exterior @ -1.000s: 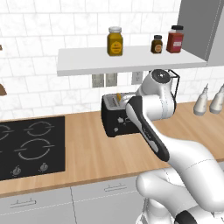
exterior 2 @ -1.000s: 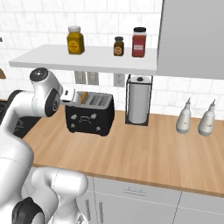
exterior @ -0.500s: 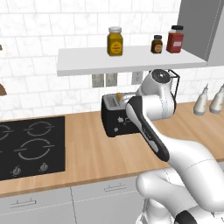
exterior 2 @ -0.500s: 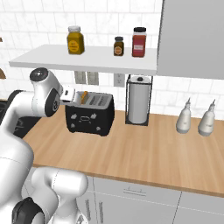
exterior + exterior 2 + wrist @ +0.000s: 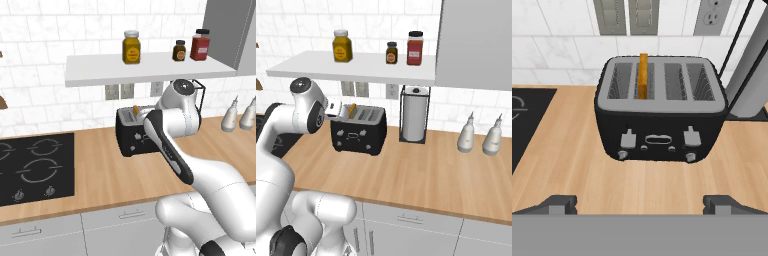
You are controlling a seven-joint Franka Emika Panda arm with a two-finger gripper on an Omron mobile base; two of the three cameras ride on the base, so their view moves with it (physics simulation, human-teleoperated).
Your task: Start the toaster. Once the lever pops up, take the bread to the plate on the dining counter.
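Observation:
The black toaster (image 5: 661,117) with a silvery top stands on the wood counter against the tiled wall, also seen as the toaster (image 5: 131,134) and the toaster (image 5: 358,131). The bread (image 5: 643,75) stands upright in a slot on the left half, its orange edge poking out, and shows as the bread (image 5: 136,110) and the bread (image 5: 352,109). Two grey levers (image 5: 628,139) sit on the front face. My gripper (image 5: 641,204) hovers in front of and above the toaster, open wide, with nothing between its fingertips (image 5: 559,202). The plate and the dining counter are out of view.
A black hob (image 5: 30,167) lies to the toaster's left. A paper towel holder (image 5: 414,115) stands just right of it, with two pale bottles (image 5: 468,136) further right. A white shelf (image 5: 145,67) carrying jars hangs above the toaster. Bare wood counter (image 5: 421,175) lies in front.

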